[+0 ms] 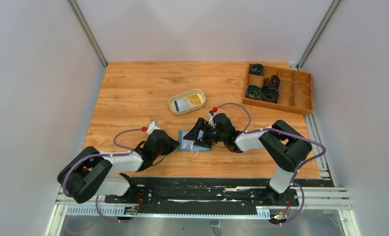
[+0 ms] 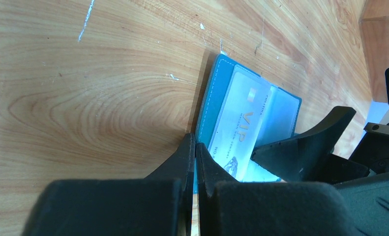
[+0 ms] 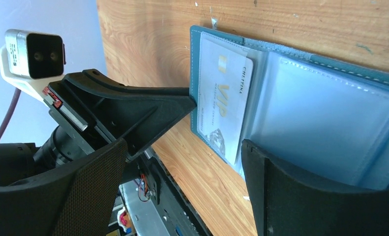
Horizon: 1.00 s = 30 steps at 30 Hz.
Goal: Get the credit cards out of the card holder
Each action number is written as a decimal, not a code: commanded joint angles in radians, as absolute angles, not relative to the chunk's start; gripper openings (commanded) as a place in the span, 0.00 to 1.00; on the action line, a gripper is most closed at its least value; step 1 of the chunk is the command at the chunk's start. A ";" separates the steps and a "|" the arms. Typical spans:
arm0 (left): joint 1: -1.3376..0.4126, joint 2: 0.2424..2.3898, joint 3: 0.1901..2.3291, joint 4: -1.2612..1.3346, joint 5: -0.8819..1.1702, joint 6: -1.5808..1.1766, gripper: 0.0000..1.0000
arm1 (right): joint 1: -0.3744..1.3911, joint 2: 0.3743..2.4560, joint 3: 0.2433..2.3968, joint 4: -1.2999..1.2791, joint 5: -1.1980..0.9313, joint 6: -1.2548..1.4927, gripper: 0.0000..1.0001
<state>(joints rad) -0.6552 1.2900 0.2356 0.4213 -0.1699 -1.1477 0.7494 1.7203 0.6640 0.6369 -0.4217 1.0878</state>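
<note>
Left end effector (image 2: pixel 193 140), fingers pressed together, met the outer edge of the card holder (image 2: pixel 208 105) with its tip. The holder lay spread open and flat on the desk (image 1: pixel 133 88), just ahead of the arm bases. The closed tip appeared to serve as a stop, pinning the blue cover so that it would neither fold shut nor slide when a card was pulled.

A pale VIP card (image 3: pixel 224 98) sat in the pocket nearest that edge, apparently part-way out of its sleeve. The neighbouring clear pocket (image 3: pixel 325 118) looked empty.

Right end effector (image 1: pixel 201 135), spread wide and gripping nothing, was poised low over the open holder. One of its fingers (image 3: pixel 290 196) hung above the inner fold, seemingly placed to straddle the card's free edge.

Further back, an oval tray (image 1: pixel 175 107) held a whitish card (image 1: pixel 182 104) and a yellow card (image 1: pixel 197 100), suggesting it was the drop-off point. A wooden compartment box (image 1: pixel 300 101) occupied the far right corner, well apart.
</note>
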 commanded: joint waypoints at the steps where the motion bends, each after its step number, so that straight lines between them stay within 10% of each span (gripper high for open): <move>1: -0.661 1.303 0.211 0.319 -0.229 -1.115 0.00 | 0.738 1.767 0.663 0.725 -0.432 1.160 0.89; 30: -0.663 1.294 0.192 0.319 -0.233 -1.118 0.00 | 0.762 1.855 0.752 0.924 -0.565 1.221 0.83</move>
